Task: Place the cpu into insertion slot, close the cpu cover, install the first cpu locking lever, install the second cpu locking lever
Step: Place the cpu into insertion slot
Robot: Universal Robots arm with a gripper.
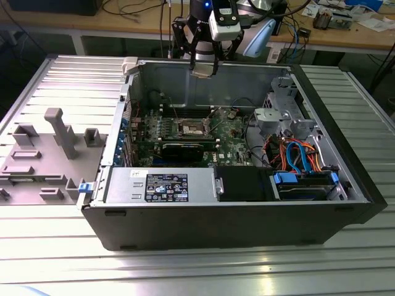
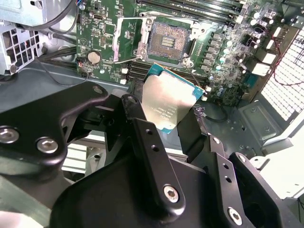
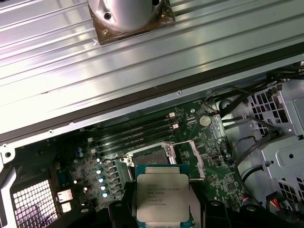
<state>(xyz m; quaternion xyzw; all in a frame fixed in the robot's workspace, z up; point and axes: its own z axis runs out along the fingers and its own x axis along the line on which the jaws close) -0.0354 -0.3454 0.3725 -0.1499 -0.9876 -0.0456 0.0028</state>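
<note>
Gripper (image 2: 164,122) with cpu (image 2: 168,97) above insertion slot (image 2: 166,42)

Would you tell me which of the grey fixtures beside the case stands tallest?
The T-topped post, which rises well above the low blocks around it.

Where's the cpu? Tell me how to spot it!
Find the open computer case on the metal table. Above it, the gripper holds the cpu: a small flat square with a shiny silver top, unlike the dark empty socket on the green motherboard.
</note>
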